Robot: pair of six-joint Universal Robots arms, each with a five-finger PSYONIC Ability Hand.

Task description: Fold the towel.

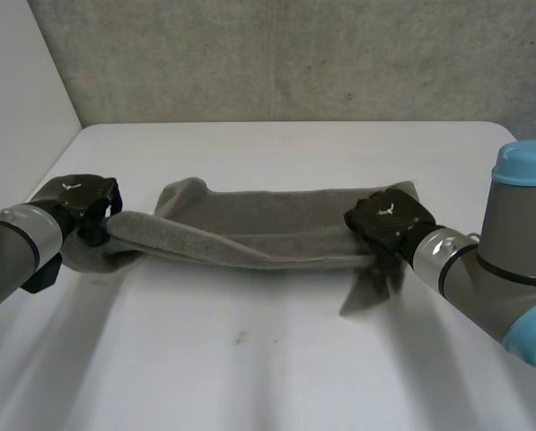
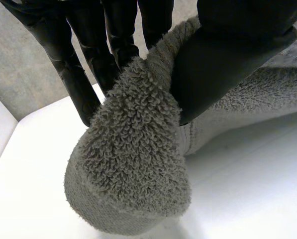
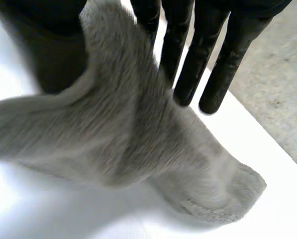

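Note:
A grey towel (image 1: pixel 250 229) lies stretched across the white table (image 1: pixel 276 359) as a long, loosely folded band between my two hands. My left hand (image 1: pixel 79 202) is at its left end, lifted a little off the table. In the left wrist view the thumb (image 2: pixel 223 59) presses the fluffy towel end (image 2: pixel 133 164) against the fingers (image 2: pixel 83 74). My right hand (image 1: pixel 389 220) is over the towel's right end. In the right wrist view its fingers (image 3: pixel 188 69) are straight and spread away from the thumb (image 3: pixel 44 45), and the towel end (image 3: pixel 128 129) hangs loose between them down onto the table.
A grey wall stands behind the table's far edge (image 1: pixel 285 123). A pale wall panel (image 1: pixel 16 81) rises at the left. Bare tabletop lies in front of the towel and behind it.

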